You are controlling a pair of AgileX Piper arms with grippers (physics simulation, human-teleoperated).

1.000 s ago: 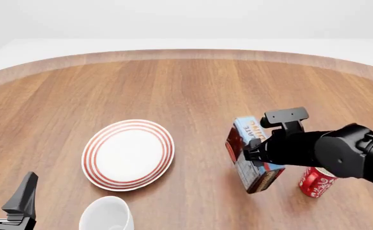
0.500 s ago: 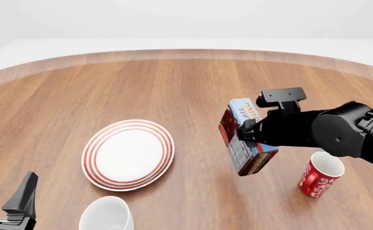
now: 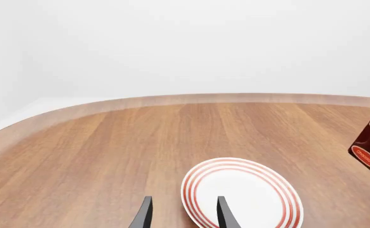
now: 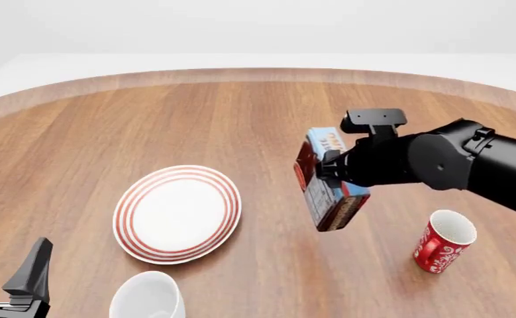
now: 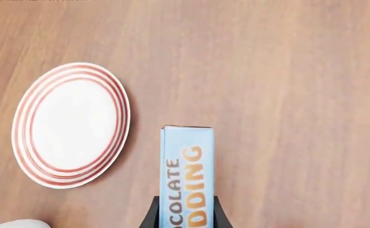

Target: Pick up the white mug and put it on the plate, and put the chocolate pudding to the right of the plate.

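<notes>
The chocolate pudding (image 4: 326, 189) hangs above the table to the right of the plate (image 4: 178, 212), tilted, with my right gripper (image 4: 337, 173) shut on it. In the right wrist view the chocolate pudding box (image 5: 186, 175) shows its light blue labelled face between the right gripper's (image 5: 185, 213) fingers, and the plate (image 5: 71, 124) lies beside it. The white mug (image 4: 149, 296) stands upright near the table's front edge, just in front of the plate. My left gripper (image 4: 8, 273) is open at the front left, apart from the mug. Its fingers (image 3: 145, 214) frame the plate's (image 3: 241, 194) near rim in the left wrist view.
A red mug (image 4: 443, 241) with a white pattern stands upright at the right, below my right arm. The wooden table's curved far edge (image 4: 258, 74) runs across the back.
My right gripper has lifted the chocolate pudding off the table and carried it left toward the plate, uncovering the red mug. The left gripper, white mug and plate have not moved.
</notes>
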